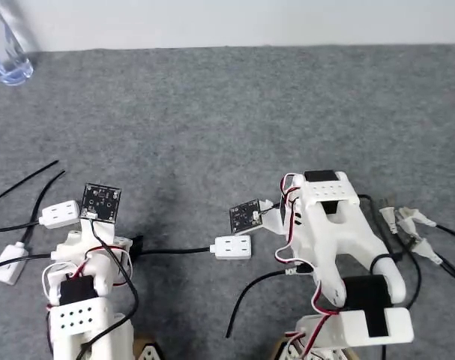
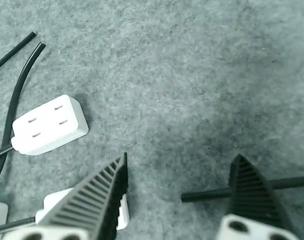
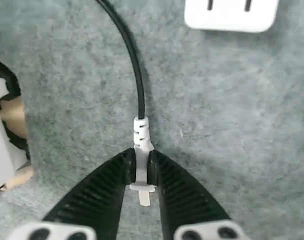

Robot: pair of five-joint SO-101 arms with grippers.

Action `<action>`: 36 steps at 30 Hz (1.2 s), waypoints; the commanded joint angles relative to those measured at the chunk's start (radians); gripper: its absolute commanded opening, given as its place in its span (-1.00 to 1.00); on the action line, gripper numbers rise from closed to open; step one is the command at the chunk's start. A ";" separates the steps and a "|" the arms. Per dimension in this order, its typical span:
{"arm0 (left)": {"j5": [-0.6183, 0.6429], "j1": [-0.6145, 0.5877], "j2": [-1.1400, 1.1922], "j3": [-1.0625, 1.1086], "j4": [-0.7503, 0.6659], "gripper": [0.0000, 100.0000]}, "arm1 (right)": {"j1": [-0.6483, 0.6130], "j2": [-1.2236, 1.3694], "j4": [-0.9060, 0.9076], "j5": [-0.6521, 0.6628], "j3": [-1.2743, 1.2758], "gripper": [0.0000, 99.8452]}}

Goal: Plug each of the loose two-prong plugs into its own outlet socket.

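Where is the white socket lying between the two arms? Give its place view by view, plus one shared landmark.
High view: the middle socket lies between the arms, slots up.
Left wrist view: not this one; that is the left socket, a different one.
Right wrist view: the middle socket, cut by the frame, beyond the plug in the right gripper.
Shared landmark: the plug's black cable.

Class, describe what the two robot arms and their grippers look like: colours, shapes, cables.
Both the left arm and right arm are white plastic with black motor blocks, looped red, white and black wires and a small black circuit board. The left gripper and right gripper have black, ribbed fingers tapering to points.
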 commanded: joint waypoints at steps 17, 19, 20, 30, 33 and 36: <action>-0.012 0.008 0.002 -0.002 -0.025 -0.38 | 0.016 -0.002 -0.176 -0.011 0.138 -0.99; -0.012 0.008 0.002 -0.002 -0.026 -0.38 | 0.022 -0.002 -0.186 -0.029 0.135 -0.97; -0.012 0.008 0.002 -0.002 -0.026 -0.38 | 0.022 -0.005 -0.188 -0.055 0.129 -0.98; -0.012 0.008 0.002 -0.002 -0.026 -0.38 | 0.013 -0.239 0.154 -0.313 -0.086 -0.98; -0.012 0.008 0.002 -0.002 -0.026 -0.38 | -0.019 -0.371 0.229 -0.436 -0.083 -0.98; -0.012 0.008 0.002 -0.002 -0.026 -0.38 | -0.022 -0.489 0.242 -0.644 -0.083 -0.98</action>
